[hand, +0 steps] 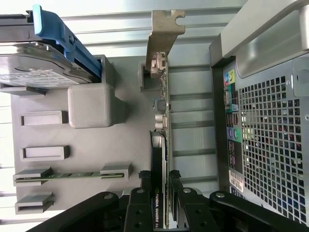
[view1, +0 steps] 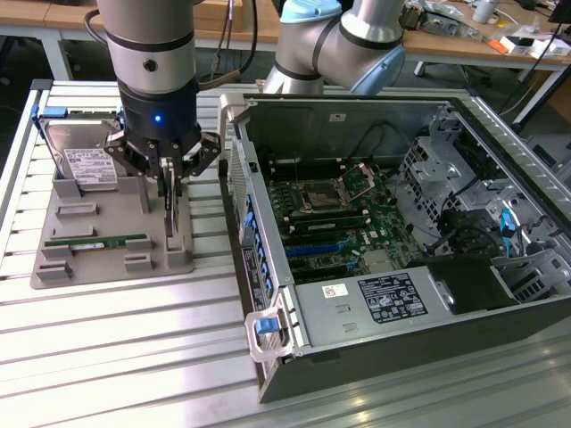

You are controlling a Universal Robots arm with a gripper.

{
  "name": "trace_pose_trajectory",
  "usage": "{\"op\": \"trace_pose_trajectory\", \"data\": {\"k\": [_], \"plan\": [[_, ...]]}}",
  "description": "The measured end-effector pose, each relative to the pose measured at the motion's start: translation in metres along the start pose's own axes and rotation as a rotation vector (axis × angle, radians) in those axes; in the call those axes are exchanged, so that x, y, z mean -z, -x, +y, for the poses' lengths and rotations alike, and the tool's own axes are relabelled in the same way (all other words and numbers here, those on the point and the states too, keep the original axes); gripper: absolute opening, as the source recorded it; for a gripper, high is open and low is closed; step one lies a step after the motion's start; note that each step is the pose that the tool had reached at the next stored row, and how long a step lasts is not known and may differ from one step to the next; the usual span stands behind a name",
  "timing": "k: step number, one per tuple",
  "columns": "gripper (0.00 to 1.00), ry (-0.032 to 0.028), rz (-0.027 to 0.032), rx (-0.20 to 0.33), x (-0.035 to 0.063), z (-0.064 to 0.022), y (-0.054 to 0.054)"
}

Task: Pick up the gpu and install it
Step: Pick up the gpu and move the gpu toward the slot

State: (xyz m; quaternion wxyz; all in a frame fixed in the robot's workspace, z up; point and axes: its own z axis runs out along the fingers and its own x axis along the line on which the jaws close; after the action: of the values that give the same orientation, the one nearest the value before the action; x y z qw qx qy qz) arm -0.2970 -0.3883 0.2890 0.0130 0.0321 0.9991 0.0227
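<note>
- To one side of my gripper [view1: 169,192], the hard drive [view1: 85,162] rests in the grey tray [view1: 107,263].
- The gripper is clamped across the gpu [hand: 162,113], which stands on edge directly beneath it.
- I judge the card stiff, light and fragile, so I hold its flat faces, clear of the bracket [hand: 163,34].
- The tray slot hides its bottom connector.
</note>
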Motion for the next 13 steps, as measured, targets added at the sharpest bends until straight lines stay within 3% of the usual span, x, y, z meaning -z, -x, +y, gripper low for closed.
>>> {"op": "trace_pose_trajectory", "data": {"k": [13], "plan": [[0.26, 0.0001, 0.0, 0.0, 0.005, 0.0002, 0.0001]]}}
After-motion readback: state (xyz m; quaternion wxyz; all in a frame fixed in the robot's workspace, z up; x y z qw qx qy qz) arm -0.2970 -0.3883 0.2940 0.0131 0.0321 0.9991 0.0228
